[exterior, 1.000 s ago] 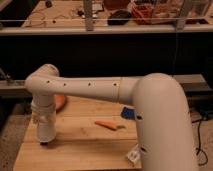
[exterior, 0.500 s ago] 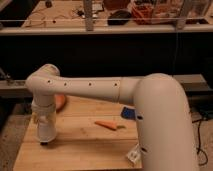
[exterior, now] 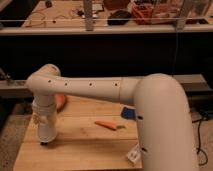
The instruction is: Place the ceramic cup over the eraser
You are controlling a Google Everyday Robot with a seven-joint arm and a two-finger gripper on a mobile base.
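While my tool [exterior: 45, 142], open or closed I cannot tell, hangs low over the worktop [exterior: 85, 150], swinging could strike the orange object [exterior: 61, 101].

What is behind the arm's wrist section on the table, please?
An orange object peeks out; the wrist covers its left part. The gripper hangs below, near the table's left edge.
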